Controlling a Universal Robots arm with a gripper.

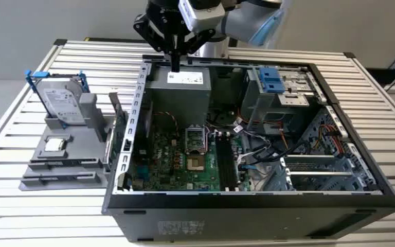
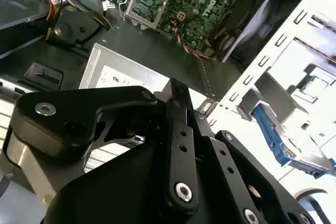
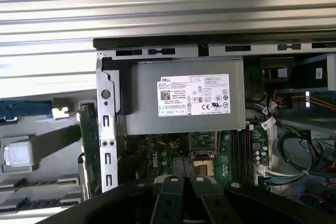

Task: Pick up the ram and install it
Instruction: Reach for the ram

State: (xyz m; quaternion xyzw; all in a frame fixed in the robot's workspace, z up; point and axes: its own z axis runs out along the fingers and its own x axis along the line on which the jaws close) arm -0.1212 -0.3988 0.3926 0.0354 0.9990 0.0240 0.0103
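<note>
Hovering over the open computer case (image 1: 252,198), the gripper (image 1: 175,66) hangs just above the grey power supply (image 1: 177,87) at the case's far end in the exterior view. Its fingers (image 3: 174,176) are pressed together with nothing seen between them. Where the ram lies cannot be told; the motherboard's black slots (image 1: 226,164) sit well apart from the gripper.

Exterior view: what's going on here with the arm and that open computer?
The arm's gripper hangs over the power supply at the rim of the open computer case, its fingers shut with nothing between them. The case lies on a slatted table. Beside it, on the exterior view's left, a grey holder carries a hard drive and a green board standing on edge.
</note>
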